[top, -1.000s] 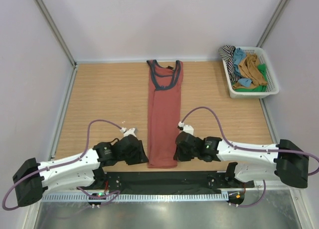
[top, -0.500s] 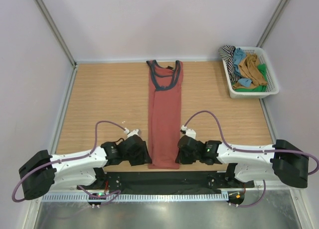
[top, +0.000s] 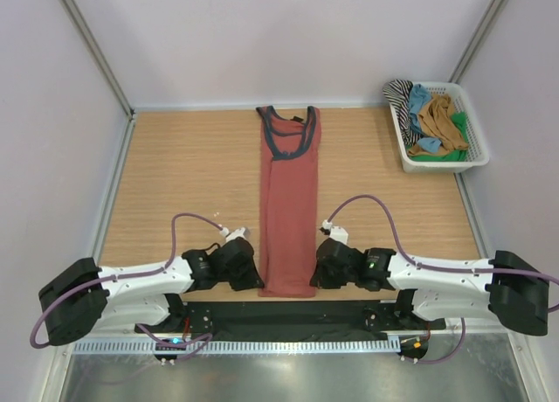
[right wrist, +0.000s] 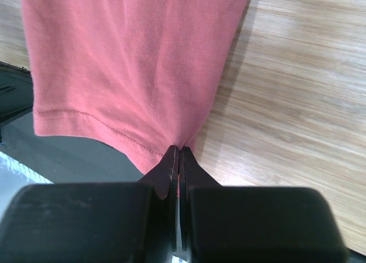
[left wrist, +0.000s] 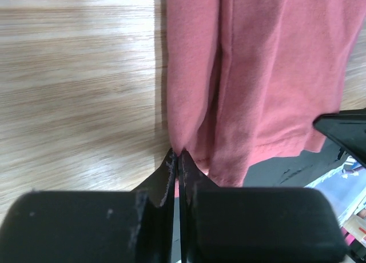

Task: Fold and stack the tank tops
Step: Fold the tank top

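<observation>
i'm pinching the near hem corners of the rust-red tank top (top: 286,192), left gripper (left wrist: 178,155) and right gripper (right wrist: 178,150) both pressed together on cloth. it's lying lengthwise on the table (top: 175,175). judging it's best lifting both corners level and carrying evenly toward the neckline.

No text, label, brand, number or sign can be read in any view. A small dark patch (top: 296,119) at the neckline of the long rust-red cloth tank top (top: 286,201), upper centre of the top view, is too small to make out.
</observation>
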Controlling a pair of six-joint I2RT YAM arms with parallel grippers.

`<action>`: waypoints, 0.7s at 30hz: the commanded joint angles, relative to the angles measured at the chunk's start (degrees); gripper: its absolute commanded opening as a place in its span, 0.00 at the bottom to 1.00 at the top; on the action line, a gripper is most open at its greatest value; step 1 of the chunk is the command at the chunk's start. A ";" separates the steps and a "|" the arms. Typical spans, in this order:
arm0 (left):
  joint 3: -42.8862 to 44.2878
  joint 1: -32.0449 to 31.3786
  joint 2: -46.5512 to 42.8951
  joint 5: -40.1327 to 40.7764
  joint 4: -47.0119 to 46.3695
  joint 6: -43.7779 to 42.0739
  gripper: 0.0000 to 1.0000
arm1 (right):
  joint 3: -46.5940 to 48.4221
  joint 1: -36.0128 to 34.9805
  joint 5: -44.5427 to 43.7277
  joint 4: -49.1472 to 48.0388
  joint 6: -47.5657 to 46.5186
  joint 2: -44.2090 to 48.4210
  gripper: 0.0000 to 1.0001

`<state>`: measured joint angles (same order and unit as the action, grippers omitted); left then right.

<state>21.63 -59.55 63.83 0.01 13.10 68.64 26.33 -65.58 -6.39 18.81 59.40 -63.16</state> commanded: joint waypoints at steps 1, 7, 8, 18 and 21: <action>-1.41 -0.22 -2.39 1.92 2.01 0.18 0.00 | 0.92 -0.34 -1.96 2.90 0.98 2.94 0.01; -2.38 -0.22 -2.40 1.13 1.67 0.88 0.00 | -0.75 -0.42 -0.47 1.50 1.42 3.57 0.01; -2.38 -0.22 -2.22 0.26 0.79 0.79 0.00 | -1.01 -0.34 0.67 0.89 1.42 2.70 0.02; -3.78 -0.30 -4.15 -2.30 -0.53 1.93 0.35 | -4.53 -0.86 3.84 -5.27 2.48 1.54 0.29; -3.96 -0.22 -4.77 -2.65 -0.62 2.02 0.22 | -4.44 -0.86 4.20 -4.92 2.22 1.54 0.09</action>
<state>18.63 -59.57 59.64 -2.04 11.46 70.61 22.04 -66.04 -2.66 15.07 61.32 -62.37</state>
